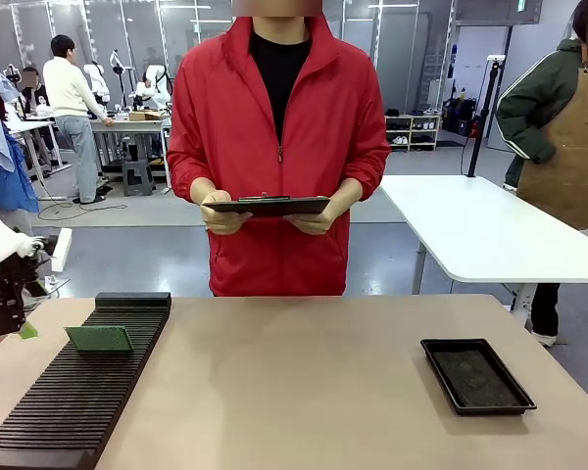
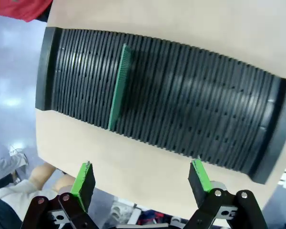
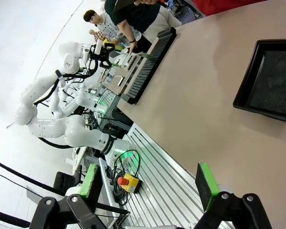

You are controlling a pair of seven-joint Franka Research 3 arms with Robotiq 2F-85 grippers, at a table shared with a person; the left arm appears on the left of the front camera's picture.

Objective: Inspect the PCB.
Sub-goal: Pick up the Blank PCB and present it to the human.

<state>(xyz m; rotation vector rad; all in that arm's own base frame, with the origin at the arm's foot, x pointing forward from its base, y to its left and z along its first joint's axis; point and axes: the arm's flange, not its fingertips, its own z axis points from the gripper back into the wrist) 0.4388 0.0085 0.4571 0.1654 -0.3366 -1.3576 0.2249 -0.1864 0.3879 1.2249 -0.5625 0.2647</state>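
The PCB, a small green board, stands on edge in a slot of the black ribbed rack at the table's left. From the left wrist view the PCB is a thin green strip across the rack. My left gripper hovers at the table's left edge, beside the rack; its jaws stand open and empty. My right gripper is open with nothing between its fingers, off the table's edge, far from the PCB.
A shallow black tray lies at the table's right, also in the right wrist view. A person in a red jacket stands at the far side holding a dark clipboard. A white table stands behind.
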